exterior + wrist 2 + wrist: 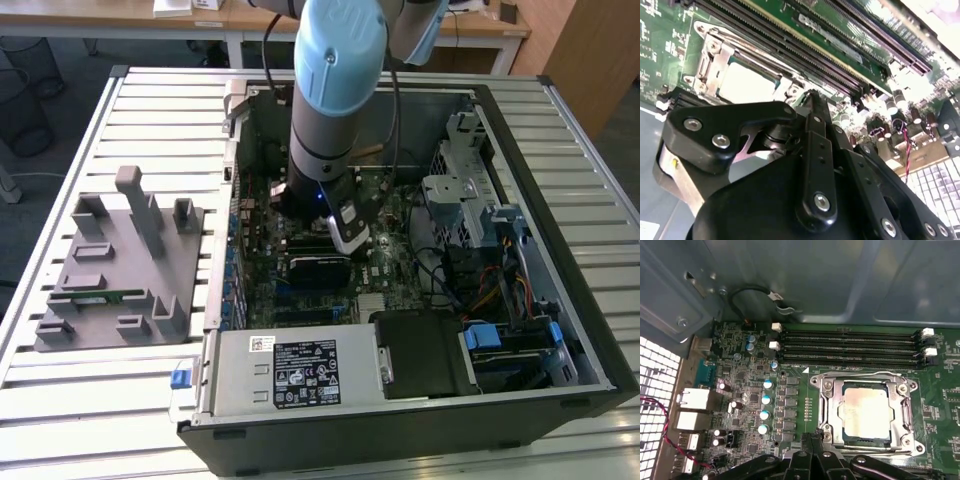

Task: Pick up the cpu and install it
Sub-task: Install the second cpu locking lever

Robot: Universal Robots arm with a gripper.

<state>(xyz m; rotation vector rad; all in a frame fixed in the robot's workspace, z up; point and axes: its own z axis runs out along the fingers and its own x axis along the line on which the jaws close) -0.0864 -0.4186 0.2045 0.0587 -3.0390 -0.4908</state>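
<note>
Since cpu (866,412) sits seated in socket frame (902,412), lower right of first wrist view, gripper (812,440) fingers together, holding nothing, beside it.

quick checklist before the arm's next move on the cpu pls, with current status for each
1. cpu lying in the socket frame: ok.
2. cpu flat in the frame: looks ok, full seating cannot tell.
3. End effector free of the cpu: ok, its tips are beside the frame with nothing between them.
4. Memory slots unobstructed: ok.
5. Socket latched shut: cannot tell.
</note>
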